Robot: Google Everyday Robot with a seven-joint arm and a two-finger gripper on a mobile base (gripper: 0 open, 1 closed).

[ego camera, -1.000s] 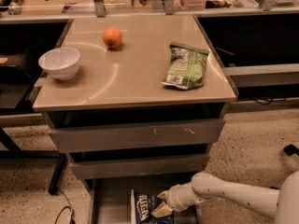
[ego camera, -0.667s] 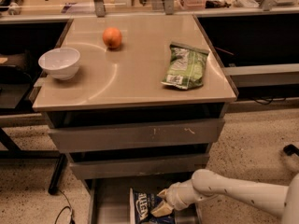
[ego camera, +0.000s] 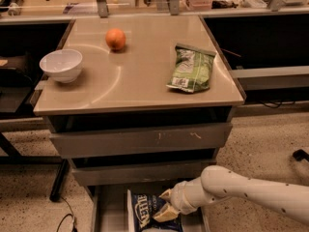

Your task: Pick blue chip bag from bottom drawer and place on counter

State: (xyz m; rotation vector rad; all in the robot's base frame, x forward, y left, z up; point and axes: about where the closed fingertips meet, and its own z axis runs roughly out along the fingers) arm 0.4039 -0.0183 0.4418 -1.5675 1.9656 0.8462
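The blue chip bag [ego camera: 145, 210], dark navy with white lettering, stands in the open bottom drawer [ego camera: 110, 211] at the bottom of the camera view. My gripper [ego camera: 165, 206] reaches in from the right on a white arm and is shut on the bag's right side. The bag sits slightly raised and tilted in the drawer, its lower part cut off by the frame edge. The beige counter [ego camera: 135, 81] tops the grey drawer unit above.
On the counter lie a green-and-white chip bag [ego camera: 192, 69], an orange [ego camera: 116, 38] and a white bowl [ego camera: 62, 65]. Two closed grey drawer fronts [ego camera: 140, 139] overhang the open drawer. Speckled floor lies on both sides; a dark table leg [ego camera: 59, 180] stands at left.
The gripper and the blue bag have shifted slightly up and left inside the drawer; the bag stands a little higher. Nothing on the counter moved.
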